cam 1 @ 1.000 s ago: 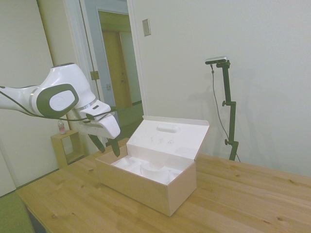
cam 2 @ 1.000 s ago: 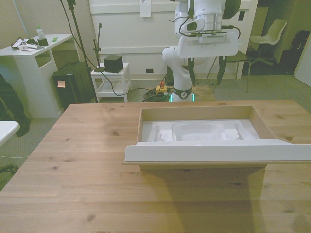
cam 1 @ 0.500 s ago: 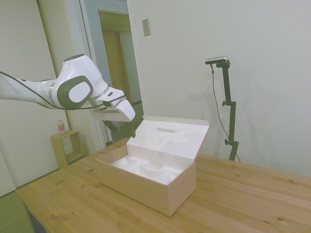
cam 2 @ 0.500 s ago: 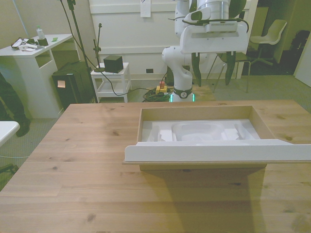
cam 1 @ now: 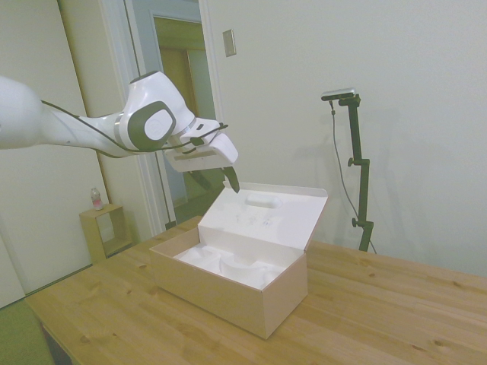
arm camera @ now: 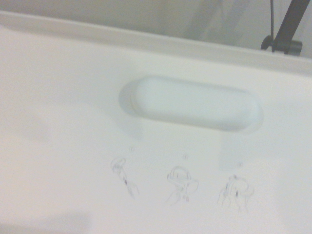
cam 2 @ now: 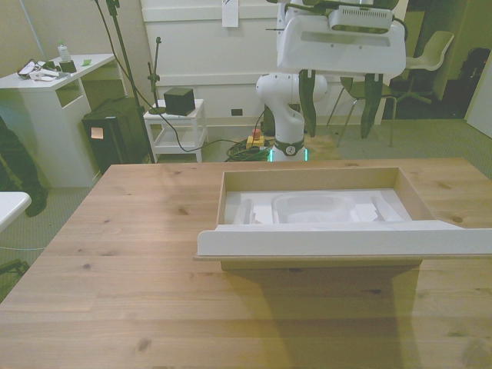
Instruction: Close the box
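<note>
the pale beige-pink cardboard box (cam 1: 232,283) sat in the middle of the wooden table (cam 1: 365,312), its hinged lid (cam 1: 266,215) standing open and leaning back, white moulded insert (cam 2: 314,209) showing. the white arm's two-finger gripper (cam 1: 221,179) hung above the box's rear edge, fingers (cam 2: 308,104) spread wide, grasping nothing, facing the lid's inner side (arm camera: 146,161).

Matt cardboard box (cam 1: 251,296) with smooth white insert (cam 2: 315,209) on grained wooden table (cam 2: 138,307).

Wooden table (cam 2: 115,254); small wooden cube shelf (cam 1: 106,229) by doorway, bottle (cam 1: 96,199) on top; black cube, perhaps speaker (cam 2: 178,101), on white cart (cam 2: 175,131).
</note>
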{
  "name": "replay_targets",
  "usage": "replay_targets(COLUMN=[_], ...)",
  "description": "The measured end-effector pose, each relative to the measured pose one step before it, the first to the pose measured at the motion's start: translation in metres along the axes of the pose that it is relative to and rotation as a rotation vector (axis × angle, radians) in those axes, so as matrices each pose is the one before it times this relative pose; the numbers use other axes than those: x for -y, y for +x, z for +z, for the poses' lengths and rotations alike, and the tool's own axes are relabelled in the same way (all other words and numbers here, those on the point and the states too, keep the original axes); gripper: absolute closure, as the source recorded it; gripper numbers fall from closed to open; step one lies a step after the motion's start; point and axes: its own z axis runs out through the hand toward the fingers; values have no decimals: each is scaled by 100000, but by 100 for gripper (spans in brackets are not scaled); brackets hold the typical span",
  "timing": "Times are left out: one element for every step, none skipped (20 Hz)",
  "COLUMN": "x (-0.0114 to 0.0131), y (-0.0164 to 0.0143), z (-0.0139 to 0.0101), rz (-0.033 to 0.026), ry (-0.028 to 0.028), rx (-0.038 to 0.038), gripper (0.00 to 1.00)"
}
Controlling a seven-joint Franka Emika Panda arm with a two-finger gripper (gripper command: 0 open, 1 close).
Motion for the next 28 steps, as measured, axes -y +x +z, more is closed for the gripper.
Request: replay_targets(x=[517, 525, 525, 562, 495, 423, 347, 259, 250, 269, 364, 434, 516, 619, 604, 612, 522, 471, 426, 397, 420, 430, 420, 381, 321, 306, 250, 213], y=[582, 452, 384, 323, 271, 269, 283, 338, 398, 424, 413, 393, 345, 295, 309, 330, 304, 295, 319, 313, 250, 195, 227, 211, 195, 155, 153, 136], z=[-474, -501, -418, -318, -93, 123, 328, 470, 518, 481, 441, 346, 294, 268, 272, 363, 497, 623, 640, 661, 643, 556, 485, 469, 497, 518, 563, 590], rz=[-22, -148, -226, -329, -311, -277, -259, -152, -157, -292, -324, -372, -431, -390, -319, -274, -295, -255, -112, -108, -191, -272, -271, -242, -212, -187, -100, -67], ry=[783, 504, 448, 567, 352, 328, 169, 36, -31, -52, 155, 341, 435, 676, 726, 654, 476, 366, 289, 240, 276, 217, 85, 110, 52, 34, 85, -5], rx=[-784, -362, -217, -241, -59, -135, -94, -20, -87, -289, -336, -450, -554, -441, -447, -409, -294, -216, -294, -328, -262, -100, -58, -211, -137, -52, -191, -211], gripper=[0, 0, 0, 0, 0, 0, 0, 0, 0, 0, 0, 0, 0, 0, 0, 0, 0, 0, 0, 0, 0, 0, 0, 0, 0, 0, 0, 0])
